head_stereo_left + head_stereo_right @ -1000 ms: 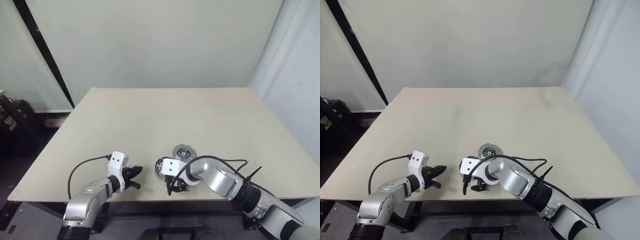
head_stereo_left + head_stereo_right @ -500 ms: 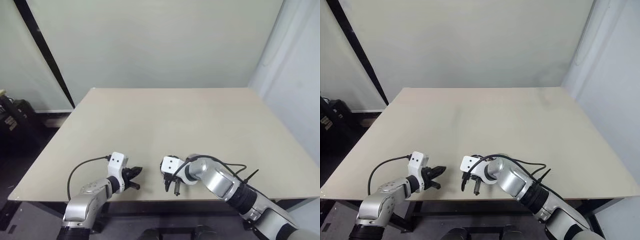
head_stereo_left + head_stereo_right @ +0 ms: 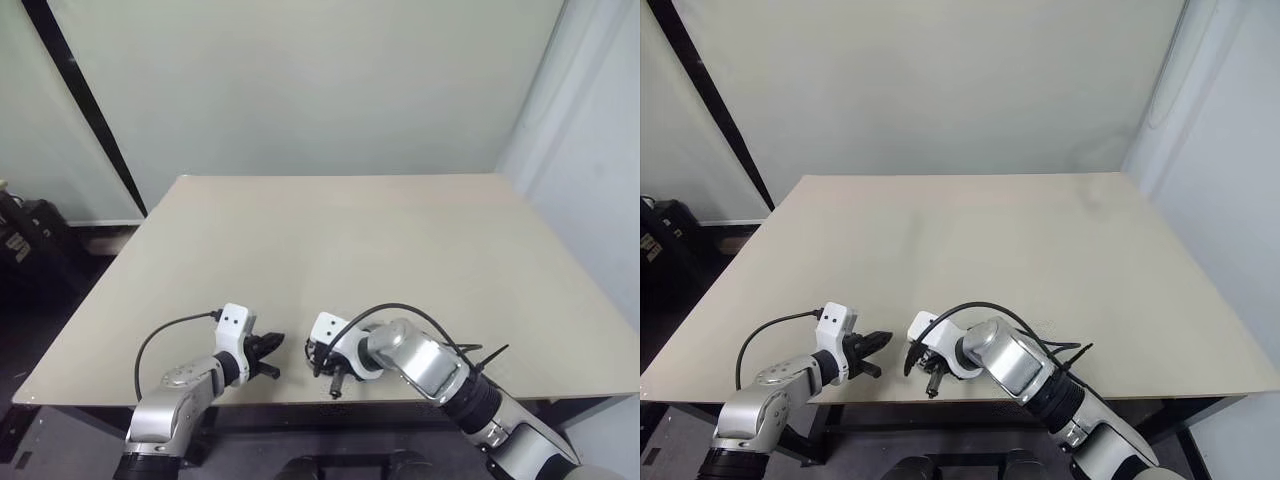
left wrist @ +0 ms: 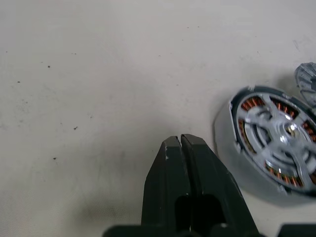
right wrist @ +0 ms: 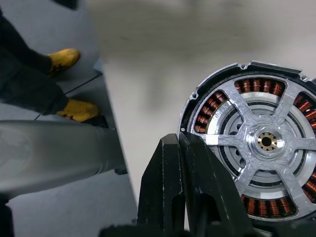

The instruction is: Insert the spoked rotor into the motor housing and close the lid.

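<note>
The motor housing (image 5: 261,143) lies on the table near its front edge, between my two grippers. Its copper windings show through the silvery spokes of the spoked rotor (image 4: 276,140), which sits inside it. My right gripper (image 5: 180,140) is shut with nothing between its fingers, and its tips stand in front of the housing's rim; from the head it points down at the table's front edge (image 3: 336,384). My left gripper (image 4: 180,143) is shut and empty, resting left of the housing (image 3: 278,342). A grey sliver of the lid (image 4: 308,79) shows just beyond the housing.
The beige table (image 3: 340,240) stretches wide behind the parts. A black cable (image 3: 400,308) loops over my right forearm. A person's yellow shoes (image 5: 69,57) stand on the floor below the table's front edge.
My right gripper went from open to shut and swung left toward the front edge, rolling at the wrist. Its arm now covers the lid in the head views. The left arm stayed still.
</note>
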You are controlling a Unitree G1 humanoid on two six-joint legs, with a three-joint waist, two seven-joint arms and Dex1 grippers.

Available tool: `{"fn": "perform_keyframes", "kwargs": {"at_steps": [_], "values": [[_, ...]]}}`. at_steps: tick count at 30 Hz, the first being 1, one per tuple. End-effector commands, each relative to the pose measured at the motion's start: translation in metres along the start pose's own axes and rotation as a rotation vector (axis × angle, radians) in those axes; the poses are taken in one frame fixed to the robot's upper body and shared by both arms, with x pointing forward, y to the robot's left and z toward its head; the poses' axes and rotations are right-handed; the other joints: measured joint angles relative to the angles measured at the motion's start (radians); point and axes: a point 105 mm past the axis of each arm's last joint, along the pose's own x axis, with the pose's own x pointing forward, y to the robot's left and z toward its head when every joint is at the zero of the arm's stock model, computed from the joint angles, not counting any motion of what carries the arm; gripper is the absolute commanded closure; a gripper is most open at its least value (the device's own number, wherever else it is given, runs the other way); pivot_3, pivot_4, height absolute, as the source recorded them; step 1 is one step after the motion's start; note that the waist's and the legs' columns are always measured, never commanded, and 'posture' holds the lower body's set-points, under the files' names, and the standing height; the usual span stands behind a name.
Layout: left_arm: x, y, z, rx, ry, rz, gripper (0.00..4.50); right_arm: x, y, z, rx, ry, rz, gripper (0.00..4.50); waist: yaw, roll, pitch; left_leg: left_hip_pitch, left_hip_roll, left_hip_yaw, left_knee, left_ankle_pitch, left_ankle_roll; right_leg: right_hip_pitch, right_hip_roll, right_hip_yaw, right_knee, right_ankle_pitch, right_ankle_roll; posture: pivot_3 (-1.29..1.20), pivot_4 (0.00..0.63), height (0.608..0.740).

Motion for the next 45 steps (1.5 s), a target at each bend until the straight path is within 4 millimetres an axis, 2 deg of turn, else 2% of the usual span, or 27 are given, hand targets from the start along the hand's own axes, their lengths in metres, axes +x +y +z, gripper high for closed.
{"fn": "perform_keyframes", "kwargs": {"at_steps": [1, 5, 6, 8, 14, 18, 22, 28, 33, 38, 45], "values": [[0.000, -0.001, 0.012, 0.033, -0.041, 0.000, 4.50, -0.007, 0.008, 0.022, -0.083, -0.066, 0.026, 4.47, 0.000, 0.000, 0.000, 0.000, 0.000, 0.000, 0.000, 0.000, 0.000, 0.000, 0.000, 0.000, 0.000, 0.000, 0.000, 0.00, 0.000, 0.740], [-0.001, 0.000, 0.010, 0.032, -0.040, -0.002, 4.50, -0.011, 0.003, 0.023, -0.150, -0.072, -0.013, 4.47, 0.000, 0.000, 0.000, 0.000, 0.000, 0.000, 0.000, 0.000, 0.000, 0.000, 0.000, 0.000, 0.000, 0.000, 0.000, 0.00, 0.000, 0.740], [-0.001, 0.000, 0.010, 0.031, -0.039, -0.002, 4.50, -0.013, 0.002, 0.025, -0.164, -0.078, -0.023, 4.06, 0.000, 0.000, 0.000, 0.000, 0.000, 0.000, 0.000, 0.000, 0.000, 0.000, 0.000, 0.000, 0.000, 0.000, 0.000, 0.00, 0.000, 0.740], [-0.001, 0.000, 0.010, 0.031, -0.038, -0.003, 4.50, -0.017, 0.002, 0.026, -0.178, -0.082, -0.022, 3.55, 0.000, 0.000, 0.000, 0.000, 0.000, 0.000, 0.000, 0.000, 0.000, 0.000, 0.000, 0.000, 0.000, 0.000, 0.000, 0.00, 0.000, 0.740], [-0.001, 0.000, 0.009, 0.032, -0.038, -0.015, 4.50, -0.032, -0.003, 0.038, -0.171, -0.150, -0.070, 1.42, 0.000, 0.000, 0.000, 0.000, 0.000, 0.000, 0.000, 0.000, 0.000, 0.000, 0.000, 0.000, 0.000, 0.000, 0.000, 0.00, 0.000, 0.740], [-0.008, -0.005, 0.006, 0.052, -0.023, -0.086, 4.50, -0.055, -0.029, 0.039, -0.120, -0.195, -0.198, 0.03, 0.000, 0.000, 0.000, 0.000, 0.000, 0.000, 0.001, 0.000, 0.000, 0.000, 0.000, 0.000, 0.000, 0.000, 0.000, 0.00, 0.000, 0.740], [-0.023, -0.019, -0.002, 0.092, -0.006, -0.251, 4.50, -0.082, -0.064, 0.015, -0.039, -0.157, -0.349, 0.03, 0.001, 0.000, 0.000, -0.001, 0.000, 0.001, 0.001, 0.000, 0.000, 0.000, -0.001, 0.000, -0.001, -0.001, -0.001, 0.00, 0.000, 0.740], [-0.039, -0.024, -0.014, 0.092, 0.026, -0.360, 4.50, -0.109, -0.096, -0.040, 0.060, -0.009, -0.499, 0.03, 0.000, 0.001, 0.000, -0.001, 0.000, 0.001, 0.000, 0.000, 0.000, 0.000, -0.001, 0.000, -0.002, -0.001, -0.001, 0.00, 0.000, 0.740], [-0.042, -0.024, -0.019, 0.100, 0.046, -0.387, 4.50, -0.116, -0.108, -0.078, 0.057, 0.126, -0.565, 0.03, 0.000, 0.001, 0.000, -0.001, 0.000, 0.002, 0.000, 0.000, 0.000, 0.000, -0.001, 0.000, -0.002, -0.001, -0.001, 0.00, 0.000, 0.740], [-0.045, -0.019, -0.020, 0.144, 0.056, -0.375, 4.50, -0.115, -0.116, -0.101, 0.027, 0.208, -0.617, 0.03, 0.000, 0.000, 0.000, -0.001, 0.001, 0.003, 0.001, 0.000, 0.000, 0.000, -0.001, 0.000, -0.002, -0.001, -0.001, 0.00, 0.000, 0.740], [-0.045, -0.012, -0.017, 0.179, 0.019, -0.345, 4.50, -0.102, -0.110, -0.114, 0.073, 0.196, -0.577, 0.03, 0.000, 0.000, 0.000, -0.001, 0.000, 0.003, 0.001, 0.000, 0.000, 0.000, -0.001, 0.000, -0.003, -0.001, -0.001, 0.00, 0.000, 0.740]]}}
